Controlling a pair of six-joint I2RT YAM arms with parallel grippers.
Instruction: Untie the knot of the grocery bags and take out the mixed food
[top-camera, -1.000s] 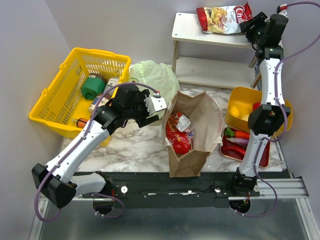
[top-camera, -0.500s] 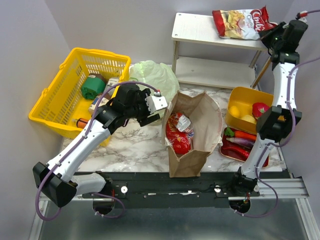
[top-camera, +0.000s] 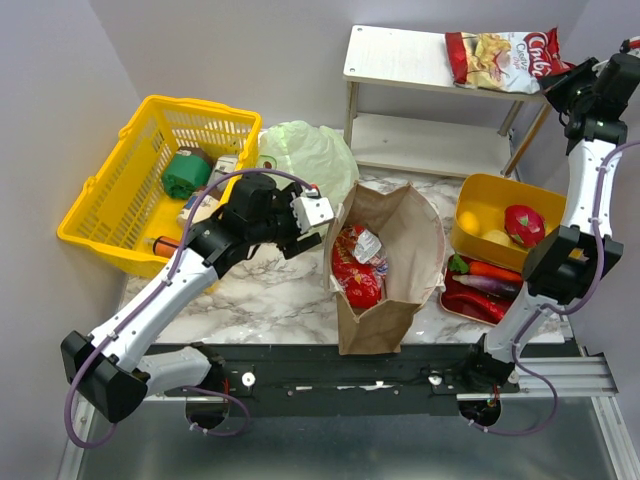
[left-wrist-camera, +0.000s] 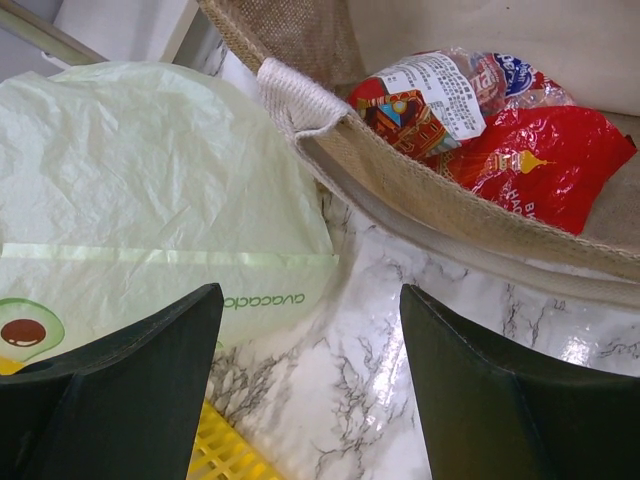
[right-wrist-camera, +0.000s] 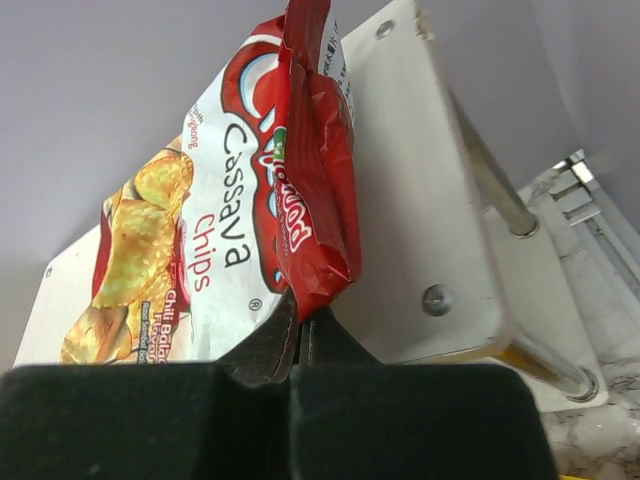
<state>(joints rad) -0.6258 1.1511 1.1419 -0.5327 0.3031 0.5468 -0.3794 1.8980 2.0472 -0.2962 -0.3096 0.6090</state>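
The right pincer (right-wrist-camera: 300, 322), up in the top right corner of the overhead view, is clamped on the red crimped edge of a cassava chip packet (top-camera: 505, 58), jaws pressed together on the foil. The packet sits over the right end of the white shelf's (top-camera: 395, 60) top board; whether it rests there or hangs just clear I can't tell.

The left pincer (left-wrist-camera: 305, 310), near the middle of the overhead view, has its jaws wide apart with nothing between them. It hovers high over the marble table (top-camera: 270, 290), between the pale green plastic bag (top-camera: 312, 150) and the brown paper bag (top-camera: 400, 250). The green bag lies slumped beside the yellow basket (top-camera: 110, 195); whether its top is tied I can't make out.

The paper bag stands open at centre frame, with red snack packets (top-camera: 355, 275) inside. At the right, a yellow tub (top-camera: 480, 200) holds a dragon fruit (top-camera: 523, 222) and yellow fruit (top-camera: 497, 238). Just below it, a red tray (top-camera: 452, 303) carries a carrot (top-camera: 485, 268) and an eggplant (top-camera: 478, 283).
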